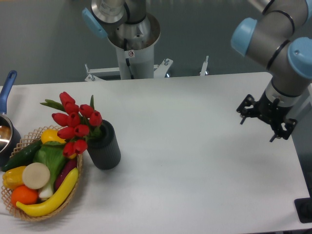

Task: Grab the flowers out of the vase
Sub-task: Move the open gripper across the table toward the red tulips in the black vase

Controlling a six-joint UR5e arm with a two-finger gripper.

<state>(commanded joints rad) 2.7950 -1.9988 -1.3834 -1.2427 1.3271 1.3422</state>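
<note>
The flowers [74,123], a bunch of red tulip buds with green stems and leaves, stand in the vase [105,147] and lean left over the basket. The vase is a dark matte cylinder, upright on the left part of the white table. My gripper [257,128] hangs over the right side of the table, far from the vase. Its two fingers are spread wide apart, with nothing between them.
A wicker basket [74,190] of fruit and vegetables sits touching the vase on its left. A blue-handled pot [7,122] is at the left edge. The robot base [130,44] stands behind the table's far edge.
</note>
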